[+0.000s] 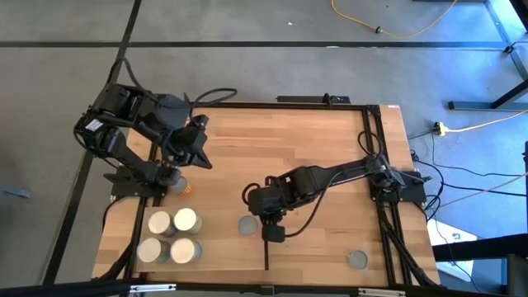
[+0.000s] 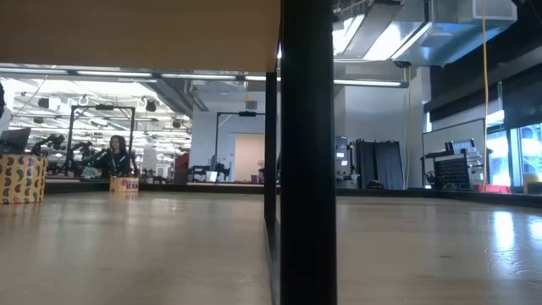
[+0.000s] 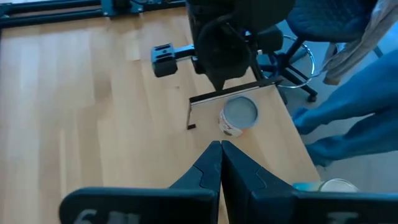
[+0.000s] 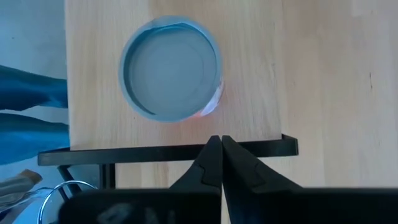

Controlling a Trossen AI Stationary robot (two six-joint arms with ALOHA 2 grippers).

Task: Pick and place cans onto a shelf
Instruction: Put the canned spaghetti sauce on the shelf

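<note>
A grey-topped can (image 1: 247,224) stands upright on the pale-wood shelf (image 1: 221,247), just left of the shelf's thin black strip (image 1: 266,252). My right gripper (image 1: 266,221) is shut and empty. It points down over the strip, right beside this can (image 4: 171,68). My left gripper (image 1: 198,155) is shut and empty, raised at the table's left. Its wrist view shows the same can (image 3: 239,115). Several cream-topped cans (image 1: 172,236) stand at the near left. One more can (image 1: 177,183) stands under the left arm. A grey-topped can (image 1: 357,260) stands at the near right.
The black metal frame (image 1: 367,140) runs along the table's edges. The right arm's cables (image 1: 412,186) lie at the right edge. In the low view a black post (image 2: 306,152) fills the middle, with a wood panel (image 2: 135,34) overhead. A person sits far back in the room.
</note>
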